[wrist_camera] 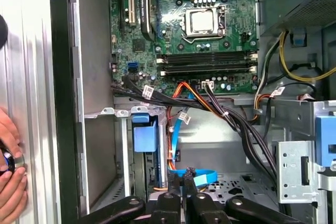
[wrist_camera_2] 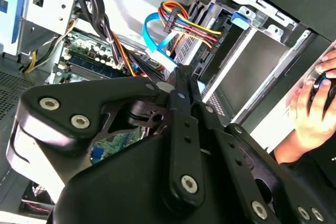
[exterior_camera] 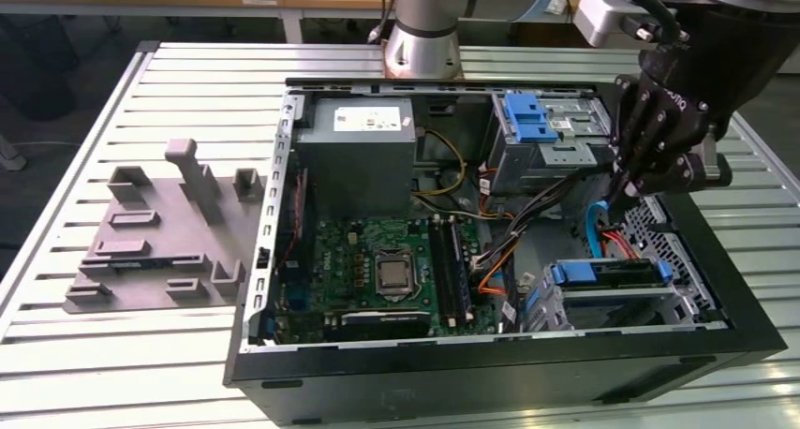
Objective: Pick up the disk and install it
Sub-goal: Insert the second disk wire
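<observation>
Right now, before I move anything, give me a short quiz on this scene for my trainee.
1. True or false: the gripper hangs well outside the computer case.
2. The bracket on the disk is: A red, B blue, C yellow.
3. Fill in: in the first wrist view the fingers are ___ (open or shut).

Key: 1 false, it is over the case's open interior, at the exterior view's right. 2 B. 3 shut.
</observation>
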You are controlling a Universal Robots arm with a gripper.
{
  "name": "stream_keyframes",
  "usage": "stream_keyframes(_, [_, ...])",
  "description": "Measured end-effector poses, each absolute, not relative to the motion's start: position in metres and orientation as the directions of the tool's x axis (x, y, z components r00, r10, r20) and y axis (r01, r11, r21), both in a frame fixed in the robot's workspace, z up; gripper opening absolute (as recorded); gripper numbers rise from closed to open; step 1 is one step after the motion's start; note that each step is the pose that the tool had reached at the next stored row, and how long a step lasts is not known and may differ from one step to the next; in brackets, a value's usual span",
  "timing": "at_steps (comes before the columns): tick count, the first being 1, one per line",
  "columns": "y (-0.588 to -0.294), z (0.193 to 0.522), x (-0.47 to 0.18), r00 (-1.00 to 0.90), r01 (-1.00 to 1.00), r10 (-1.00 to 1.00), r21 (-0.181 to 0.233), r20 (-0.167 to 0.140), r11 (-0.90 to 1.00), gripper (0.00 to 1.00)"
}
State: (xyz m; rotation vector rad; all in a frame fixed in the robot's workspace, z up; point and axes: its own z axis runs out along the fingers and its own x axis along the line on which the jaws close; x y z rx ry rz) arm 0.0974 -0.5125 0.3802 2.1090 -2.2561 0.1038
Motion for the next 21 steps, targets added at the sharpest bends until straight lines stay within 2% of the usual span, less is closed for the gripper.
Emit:
stream_keyframes(5, [-0.512, 0.377, 0.097, -0.068, -0.998, -0.994, -0.014, 0.090, 0.067, 0.18])
stream_keyframes(6, [-0.512, 0.376, 0.097, -0.068, -0.998, -0.994, -0.014, 0.091, 0.067, 0.24])
stream_keyframes(15, [-0.511, 0.369, 0.097, -0.068, -0.998, -0.993, -0.015, 0.096, 0.067, 0.24])
stream_keyframes(16, [-0.511, 0.369, 0.097, -0.068, -0.998, -0.993, -0.015, 0.096, 0.067, 0.23])
stream_keyframes(17, [-0.511, 0.368, 0.097, -0.068, -0.998, -0.993, -0.015, 0.096, 0.067, 0.17])
stream_keyframes(21, [-0.512, 0.367, 0.098, -0.068, -0.998, -0.993, -0.015, 0.095, 0.067, 0.16])
